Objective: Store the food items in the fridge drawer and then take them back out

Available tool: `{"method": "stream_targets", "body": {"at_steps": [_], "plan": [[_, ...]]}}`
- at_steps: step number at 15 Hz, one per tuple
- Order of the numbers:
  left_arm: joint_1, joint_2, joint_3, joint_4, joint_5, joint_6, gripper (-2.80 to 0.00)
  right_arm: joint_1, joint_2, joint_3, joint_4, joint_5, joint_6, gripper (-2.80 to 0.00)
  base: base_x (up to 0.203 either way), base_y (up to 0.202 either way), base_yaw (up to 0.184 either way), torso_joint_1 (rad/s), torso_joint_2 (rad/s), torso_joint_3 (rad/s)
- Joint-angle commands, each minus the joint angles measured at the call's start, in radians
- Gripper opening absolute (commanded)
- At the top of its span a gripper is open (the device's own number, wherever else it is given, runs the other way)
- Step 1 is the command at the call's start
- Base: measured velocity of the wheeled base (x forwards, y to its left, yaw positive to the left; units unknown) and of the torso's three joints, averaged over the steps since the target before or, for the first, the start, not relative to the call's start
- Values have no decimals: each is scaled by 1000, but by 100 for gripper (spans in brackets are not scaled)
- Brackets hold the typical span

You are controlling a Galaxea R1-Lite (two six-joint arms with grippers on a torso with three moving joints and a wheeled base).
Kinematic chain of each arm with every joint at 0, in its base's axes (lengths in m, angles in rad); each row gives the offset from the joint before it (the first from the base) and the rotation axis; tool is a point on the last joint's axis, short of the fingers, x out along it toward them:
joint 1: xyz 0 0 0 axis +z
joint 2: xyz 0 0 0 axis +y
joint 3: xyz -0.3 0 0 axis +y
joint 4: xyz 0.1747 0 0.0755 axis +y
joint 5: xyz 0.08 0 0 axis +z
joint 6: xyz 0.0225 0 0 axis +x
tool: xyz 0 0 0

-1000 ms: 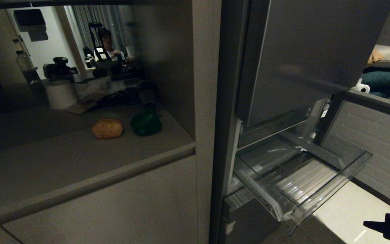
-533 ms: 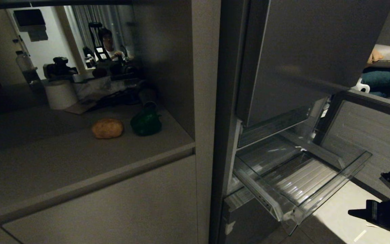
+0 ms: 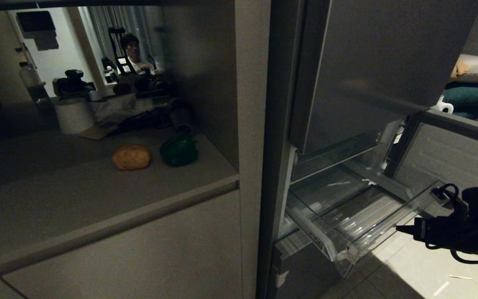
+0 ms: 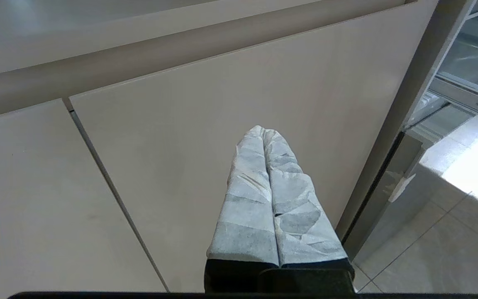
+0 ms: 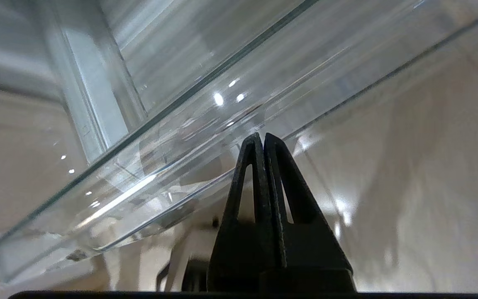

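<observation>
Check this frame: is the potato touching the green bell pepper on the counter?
Apart. The head view shows the potato and the bell pepper side by side on the counter, with a strip of bare counter plainly visible between them.

Potato [image 3: 131, 157] lies left of pepper [image 3: 179, 152] on the counter [image 3: 77, 195], drawer [image 3: 359, 220] to their right.

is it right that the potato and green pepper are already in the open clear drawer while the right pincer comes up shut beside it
Not quite. The potato and green pepper sit on the counter, not in the clear drawer, which holds nothing, as the head view shows. The rest holds: the drawer is open and the right pincer is shut beside it.
</observation>
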State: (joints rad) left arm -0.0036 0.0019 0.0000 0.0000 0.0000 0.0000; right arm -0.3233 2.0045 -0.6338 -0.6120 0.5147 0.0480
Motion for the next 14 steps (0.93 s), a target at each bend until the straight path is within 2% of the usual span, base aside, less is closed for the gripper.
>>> {"method": "stream_targets", "body": {"at_steps": [1,7,11,14], "plan": [[-1,1,0,-1,0,0,-280,55,98,-70,-99,4,34,-280,0,0,0,0,0,0],[1,1,0,-1,0,0,-280,185,317,-306,-320,-5,114,-280,0,0,0,0,0,0],[-1,1,0,0,0,0,-280,246,482,-499,-460,-76,210,-280,0,0,0,0,0,0],[-1,1,0,0,0,0,-280,266,527,-547,-538,-91,250,-280,0,0,0,0,0,0]]}}
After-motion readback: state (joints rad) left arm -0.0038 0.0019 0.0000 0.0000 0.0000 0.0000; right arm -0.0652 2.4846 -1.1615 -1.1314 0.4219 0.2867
